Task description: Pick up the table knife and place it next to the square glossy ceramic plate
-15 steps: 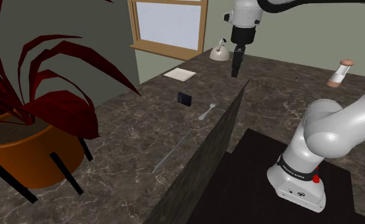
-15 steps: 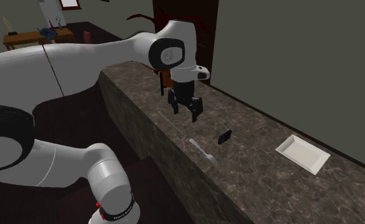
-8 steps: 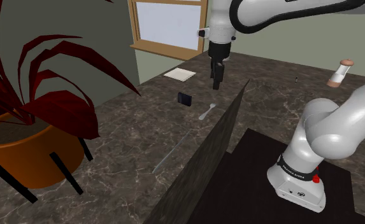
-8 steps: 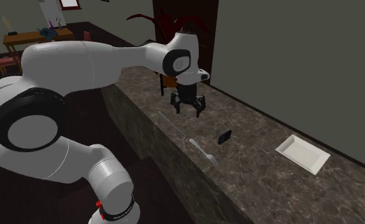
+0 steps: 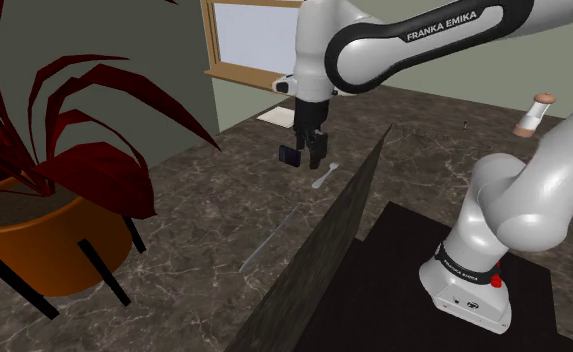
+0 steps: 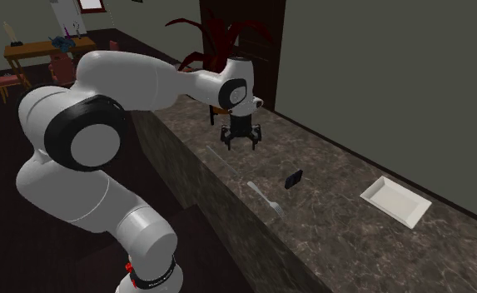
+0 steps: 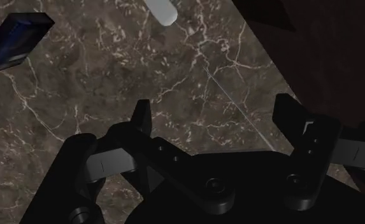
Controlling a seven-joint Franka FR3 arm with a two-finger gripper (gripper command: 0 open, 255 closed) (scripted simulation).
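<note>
Dark veined stone makes up the surface [image 5: 204, 200], and the white arm bends over it with its black hand [image 5: 312, 160] pointing down, hovering above the stone without touching anything. The two fingers [image 7: 141, 118] are spread wide apart with nothing between them but bare marble.

The table knife [image 5: 262, 247] is a very thin, pale sliver lying flat near the surface's edge, between the orange plant pot [image 5: 34, 235] and the dark upright panel [image 5: 324, 240] in front of the stand. In the wrist view the knife [image 7: 238, 105] runs as a fine line beneath the hand, passing closer to one finger than the other, and neither finger reaches it. From the second exterior view the hand [image 6: 240, 141] hangs just beyond the knife's [image 6: 217, 157] far end.

A small dark blue block [image 5: 290, 155] sits just beside the hand in the shoulder view, and a white utensil [image 5: 324, 178] lies close by near the panel. The square white plate [image 6: 396, 200] rests farther along the surface, well apart from the knife, toward the window [image 5: 264, 40].
</note>
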